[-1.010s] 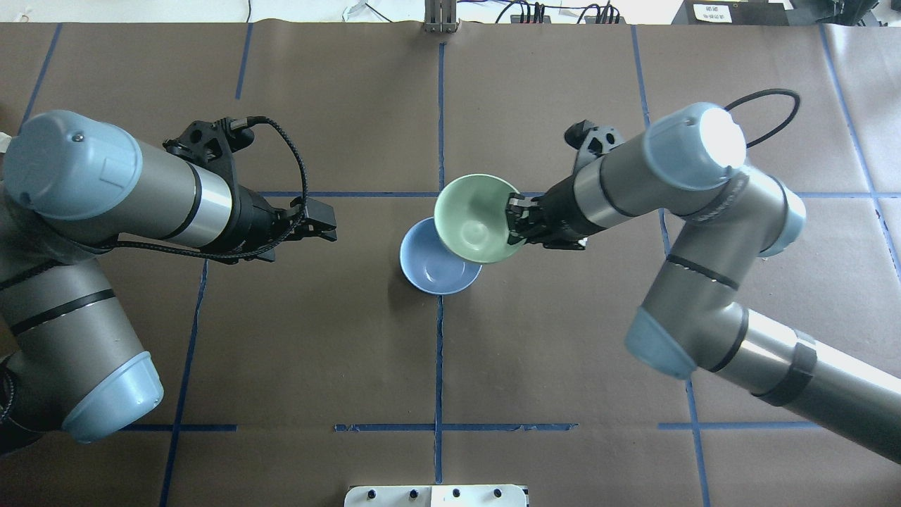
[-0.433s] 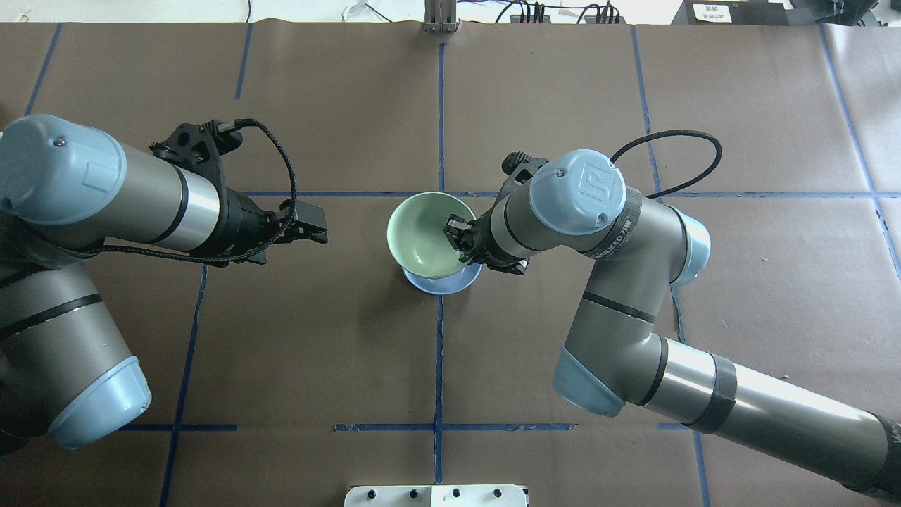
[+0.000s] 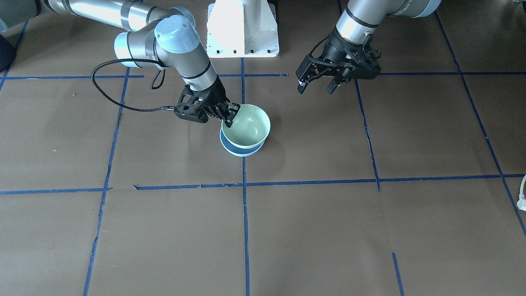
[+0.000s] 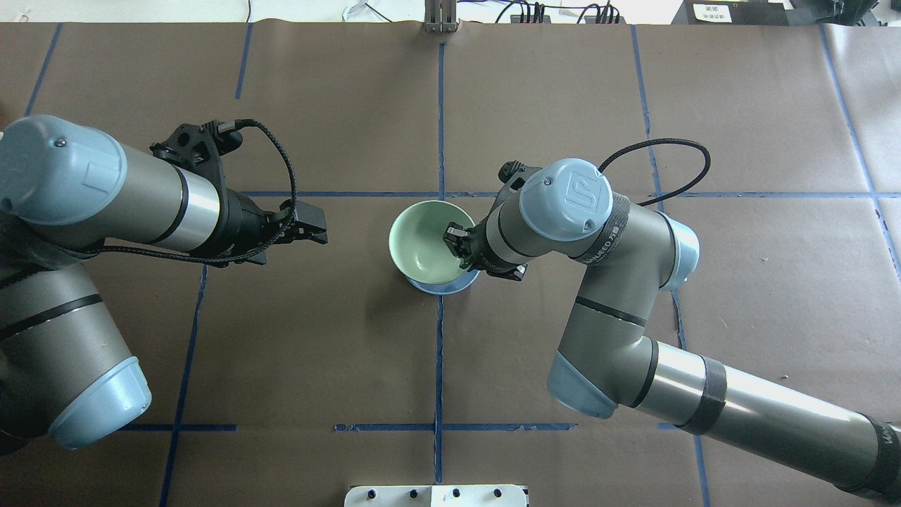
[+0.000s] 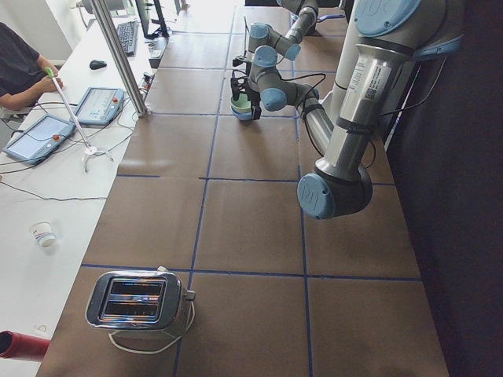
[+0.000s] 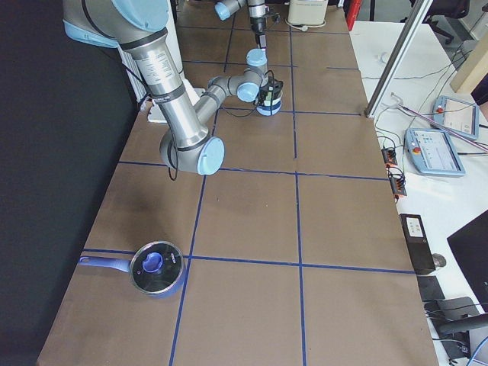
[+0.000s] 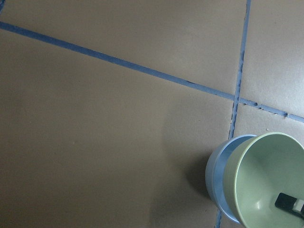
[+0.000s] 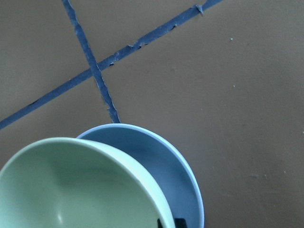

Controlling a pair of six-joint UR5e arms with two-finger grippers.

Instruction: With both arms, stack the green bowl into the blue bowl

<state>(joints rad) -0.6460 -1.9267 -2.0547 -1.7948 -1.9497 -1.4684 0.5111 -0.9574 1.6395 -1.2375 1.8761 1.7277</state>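
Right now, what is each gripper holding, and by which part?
The right gripper pinches the green bowl by its rim, one finger inside. The left gripper is open, holding nothing.

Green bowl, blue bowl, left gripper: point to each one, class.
green bowl (image 4: 421,243), overhead view, inner floor.
blue bowl (image 7: 217,178), left wrist view, outer wall.
left gripper (image 4: 324,225), overhead view, midway between its fingertips.

Robot lab: taped table (image 4: 317,338), teach pendants (image 5: 98,106)

At the centre of the desk (image 4: 317,352), the right gripper (image 4: 456,239) is pinching the green bowl (image 4: 421,243), which is covering most of the blue bowl (image 4: 445,287); the left gripper (image 4: 313,224) is hovering apart, fingers spread.
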